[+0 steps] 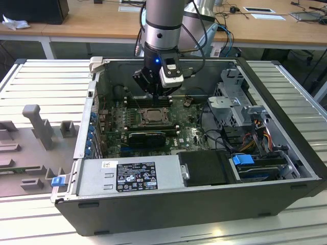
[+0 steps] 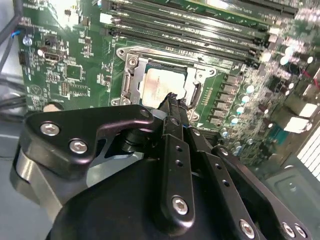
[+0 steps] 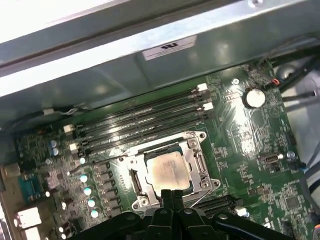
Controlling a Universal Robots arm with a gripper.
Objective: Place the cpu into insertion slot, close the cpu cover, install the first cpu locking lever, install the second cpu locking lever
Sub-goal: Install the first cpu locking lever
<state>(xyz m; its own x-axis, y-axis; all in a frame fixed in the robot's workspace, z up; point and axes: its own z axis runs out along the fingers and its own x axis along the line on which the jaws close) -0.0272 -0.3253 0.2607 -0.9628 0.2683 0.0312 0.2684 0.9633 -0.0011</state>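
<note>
The cpu (image 3: pixel 167 170) sits in the insertion slot (image 3: pixel 199 165), with the cpu cover (image 3: pixel 160 146) apparently down — whether it is locked, I cannot tell. The end effector (image 3: pixel 171 194), clenched and empty, hovers at the cpu's edge.

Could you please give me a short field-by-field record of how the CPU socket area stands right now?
cpu: lies flat in the insertion slot
cpu cover: down, framing the cpu
locking levers: cannot tell whether latched
gripper: shut, tips at the slot's edge, holding nothing
setting: green motherboard inside the open computer case
</note>
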